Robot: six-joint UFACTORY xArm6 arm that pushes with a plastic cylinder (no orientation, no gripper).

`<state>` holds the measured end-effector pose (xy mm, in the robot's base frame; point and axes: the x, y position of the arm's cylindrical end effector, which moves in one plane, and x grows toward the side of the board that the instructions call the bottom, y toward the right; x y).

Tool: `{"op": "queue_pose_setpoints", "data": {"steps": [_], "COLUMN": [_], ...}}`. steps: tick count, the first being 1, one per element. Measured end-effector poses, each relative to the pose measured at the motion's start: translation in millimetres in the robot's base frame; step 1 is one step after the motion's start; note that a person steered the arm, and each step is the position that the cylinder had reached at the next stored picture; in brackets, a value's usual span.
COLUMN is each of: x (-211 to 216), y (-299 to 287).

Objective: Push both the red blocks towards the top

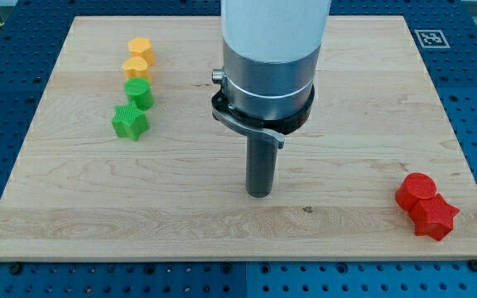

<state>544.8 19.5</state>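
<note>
Two red blocks sit touching near the board's lower right corner: a red round block (415, 190) and, just below and right of it, a red star-shaped block (434, 218). My tip (259, 194) rests on the board near the middle, well to the left of the red blocks and slightly above their level. It touches no block.
At the upper left stand four blocks in a column: two orange blocks (141, 49) (136, 68), a green round block (139, 92) and a green star-shaped block (129, 122). The wooden board (363, 99) lies on a blue perforated table. A tag marks the upper right corner (429, 38).
</note>
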Motion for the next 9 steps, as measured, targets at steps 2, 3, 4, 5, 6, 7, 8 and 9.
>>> {"op": "queue_pose_setpoints", "data": {"steps": [2,3,4,5,6,7,8,9], "x": [-0.2,0.9,17.7,38.8,72.7,73.8,73.4,72.8], "y": [0.0,10.4,47.6,111.4,180.1,181.8,185.0,197.3]}}
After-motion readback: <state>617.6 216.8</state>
